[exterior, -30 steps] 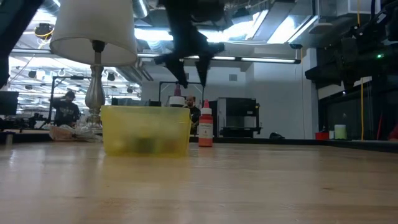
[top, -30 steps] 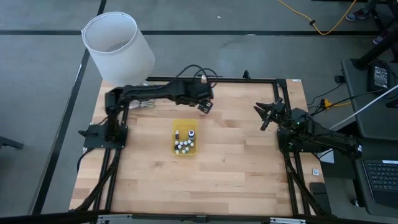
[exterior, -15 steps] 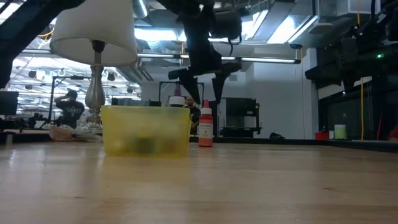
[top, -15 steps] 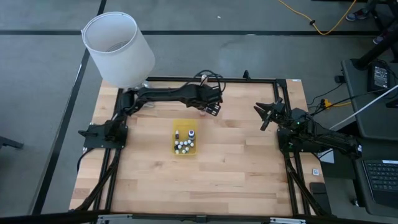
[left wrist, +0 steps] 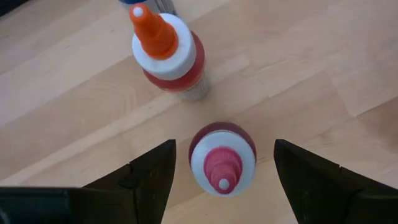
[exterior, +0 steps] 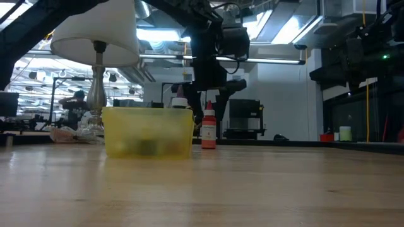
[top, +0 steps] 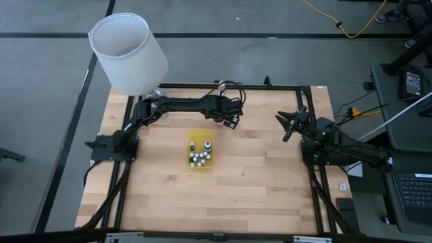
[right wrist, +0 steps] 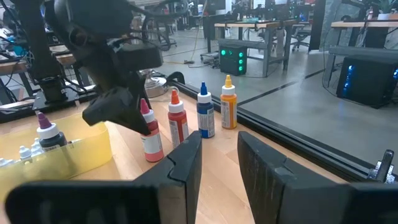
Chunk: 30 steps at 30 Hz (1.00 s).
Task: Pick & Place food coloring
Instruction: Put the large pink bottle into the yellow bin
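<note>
Item — small dropper bottle with pink ribbed cap, white collar and dark pink contents [left wrist: 222, 163], standing upright on the pale wooden counter [top: 256, 182], directly beneath the left end effector [left wrist: 222, 180]. The two dark fingers are hanging wide open, one on each side of the cap, touching nothing and holding nothing.

Handling, as judged: light, narrow-based plastic, likely smooth and easy to tip; a squeeze on the soft body could deform it. Best hold appears to be across the white collar or upper shoulder, just under the tapering tip, with the fingers closing squarely.

Neighbours: red bottle with orange tip [left wrist: 169, 56] is standing just beside it, apart but near; a blue bottle [right wrist: 206, 113] and an orange-yellow bottle [right wrist: 228, 110] are continuing the row farther along. Neither finger needs to pass between pink and red — little room there.

Yellow translucent rectangular tray [top: 200, 139] is sitting near the counter's middle, already carrying several small white-capped bottles; open wood lies between row and tray.

Farther off: the black frame rail [top: 270, 86] is running close behind the row. Right end effector [top: 289, 124] is waiting at the right side, fingers parted and empty.
</note>
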{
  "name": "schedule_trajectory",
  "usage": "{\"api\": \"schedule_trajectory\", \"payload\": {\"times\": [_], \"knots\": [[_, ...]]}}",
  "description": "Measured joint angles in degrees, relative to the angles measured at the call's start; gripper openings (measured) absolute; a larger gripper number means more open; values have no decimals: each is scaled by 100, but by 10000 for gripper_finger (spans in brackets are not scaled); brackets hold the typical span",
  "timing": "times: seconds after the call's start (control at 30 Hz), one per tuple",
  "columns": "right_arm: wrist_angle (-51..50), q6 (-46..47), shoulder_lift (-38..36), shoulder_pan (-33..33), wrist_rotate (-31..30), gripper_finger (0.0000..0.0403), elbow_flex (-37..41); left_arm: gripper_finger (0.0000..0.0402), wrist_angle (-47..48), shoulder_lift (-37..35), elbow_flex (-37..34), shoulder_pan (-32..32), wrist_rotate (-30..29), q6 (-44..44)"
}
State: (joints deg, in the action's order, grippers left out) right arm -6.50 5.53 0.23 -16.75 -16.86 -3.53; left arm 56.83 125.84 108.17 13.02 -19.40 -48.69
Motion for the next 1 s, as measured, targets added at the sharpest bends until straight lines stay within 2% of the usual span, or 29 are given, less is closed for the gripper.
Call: {"api": "schedule_trajectory", "payload": {"times": [0.23,0.57,1.0], "knots": [[0,-2,1,0,0,106,0,252,-17,-8,-1,0,-61,85],[0,-2,0,0,0,106,0,189,-17,-28,1,0,-42,94],[0,1,2,2,0,106,0,128,12,-37,281,13,92,286]]}}
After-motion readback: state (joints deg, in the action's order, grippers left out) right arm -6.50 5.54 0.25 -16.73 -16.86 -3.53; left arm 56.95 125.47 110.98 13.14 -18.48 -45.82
